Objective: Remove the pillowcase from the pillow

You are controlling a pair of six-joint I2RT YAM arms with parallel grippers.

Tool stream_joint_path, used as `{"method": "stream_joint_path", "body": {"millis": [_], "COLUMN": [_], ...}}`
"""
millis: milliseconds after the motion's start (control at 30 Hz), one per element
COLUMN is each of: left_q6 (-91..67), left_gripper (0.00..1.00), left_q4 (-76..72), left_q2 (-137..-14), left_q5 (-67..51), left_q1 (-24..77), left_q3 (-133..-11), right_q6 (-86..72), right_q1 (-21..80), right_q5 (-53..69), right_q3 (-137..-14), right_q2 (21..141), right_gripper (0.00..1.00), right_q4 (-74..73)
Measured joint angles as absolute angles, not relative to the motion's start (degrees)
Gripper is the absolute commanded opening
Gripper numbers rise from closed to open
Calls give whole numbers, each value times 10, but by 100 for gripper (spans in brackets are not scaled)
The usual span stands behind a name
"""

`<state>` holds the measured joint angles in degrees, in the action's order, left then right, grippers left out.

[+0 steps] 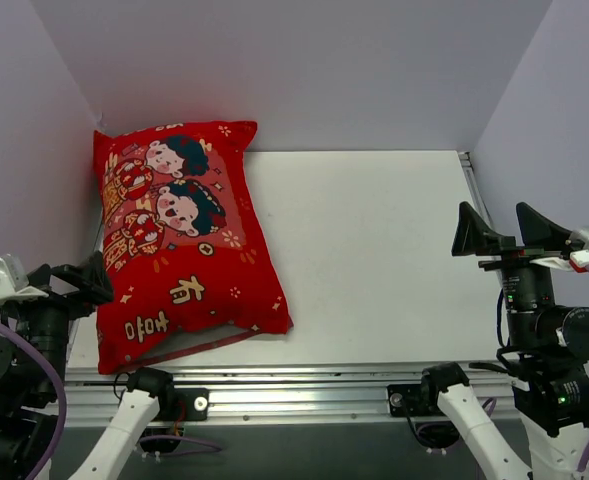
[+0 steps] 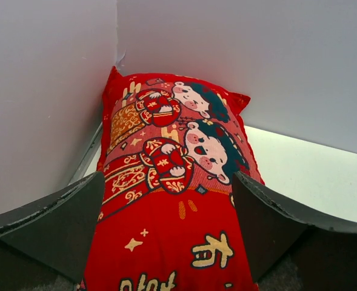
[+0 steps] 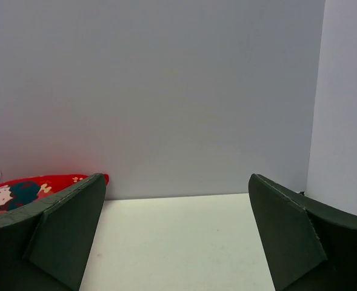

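Note:
The red pillowcase (image 1: 179, 240) with two cartoon children and gold characters lies stuffed and full on the left of the white table (image 1: 374, 250), its far end in the back left corner. The white pillow is hidden inside it. The pillowcase fills the left wrist view (image 2: 172, 200), and its far corner shows in the right wrist view (image 3: 20, 188). My left gripper (image 1: 74, 280) is open and empty held high, short of the pillowcase. My right gripper (image 1: 504, 232) is open and empty above the table's right edge, far from the pillowcase.
Grey walls (image 1: 304, 70) close the table at the back and on both sides. A metal rail (image 1: 304, 385) runs along the near edge, with both arm bases below it.

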<state>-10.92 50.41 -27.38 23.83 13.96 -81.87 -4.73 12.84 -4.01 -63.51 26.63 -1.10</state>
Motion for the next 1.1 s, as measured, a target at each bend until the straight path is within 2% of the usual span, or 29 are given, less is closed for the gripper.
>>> {"method": "stream_joint_path", "body": {"millis": [333, 733, 833, 1100], "left_q6": [-117, -146, -149, -153], "left_gripper": [94, 94, 94, 94], "left_q4": [500, 488, 471, 428], "left_q2": [-274, -313, -315, -315], "left_q5": [235, 203, 203, 203], "left_q1": [140, 140, 140, 140], "left_q3": [-779, -668, -626, -511], "right_q6": [-76, -224, -258, -309], "right_q1": [128, 134, 165, 334], "right_q5": [11, 262, 298, 306], "right_q3": [-630, -597, -557, -529], "right_q2": [296, 563, 629, 780], "right_gripper": [100, 100, 100, 100], "right_q4": [-11, -28, -3, 133]}}
